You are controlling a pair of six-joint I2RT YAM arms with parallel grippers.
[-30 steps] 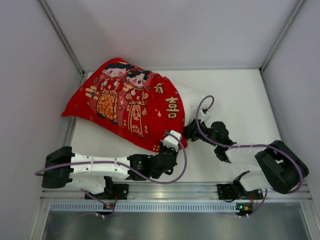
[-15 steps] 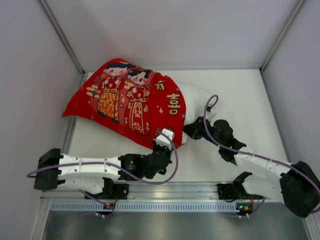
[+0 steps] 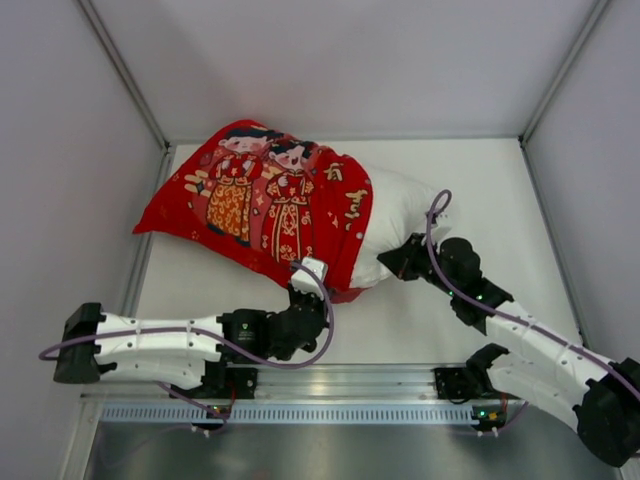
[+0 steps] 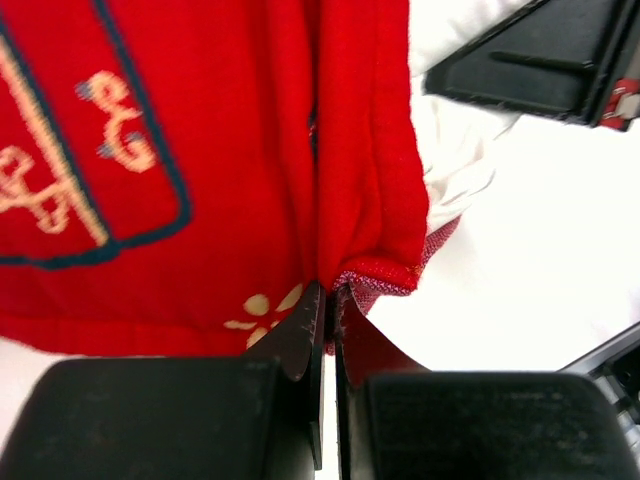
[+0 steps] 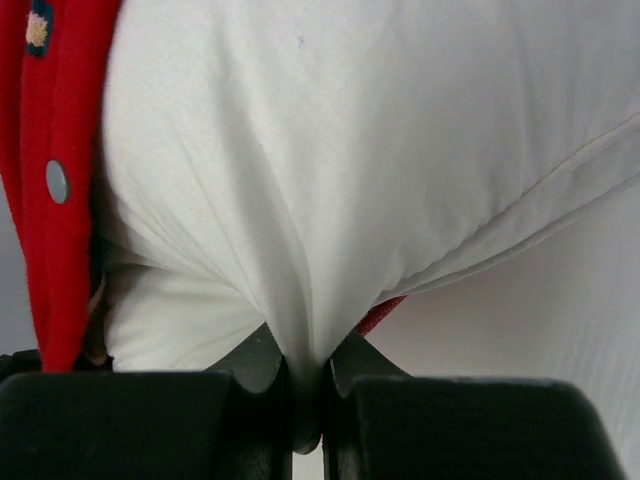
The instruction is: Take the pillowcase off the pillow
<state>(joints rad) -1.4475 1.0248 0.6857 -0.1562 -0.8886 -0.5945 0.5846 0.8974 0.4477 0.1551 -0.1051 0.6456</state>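
Observation:
The red pillowcase with cartoon children covers most of the white pillow, whose right end sticks out of the open end. My left gripper is shut on the pillowcase's near hem; in the left wrist view the red hem is pinched between the jaws. My right gripper is shut on the pillow's bare near edge. In the right wrist view a fold of white pillow fabric is clamped between the jaws, and the red pillowcase edge with a snap lies at the left.
The white table is walled by grey panels left, back and right. The pillowcase's left corner touches the left wall post. A metal rail runs along the near edge, by the arm bases.
The left gripper has pulled the pillowcase hem leftward, and the right gripper has drawn the pillow rightward. More white pillow shows. The whole bundle has shifted slightly to the right.

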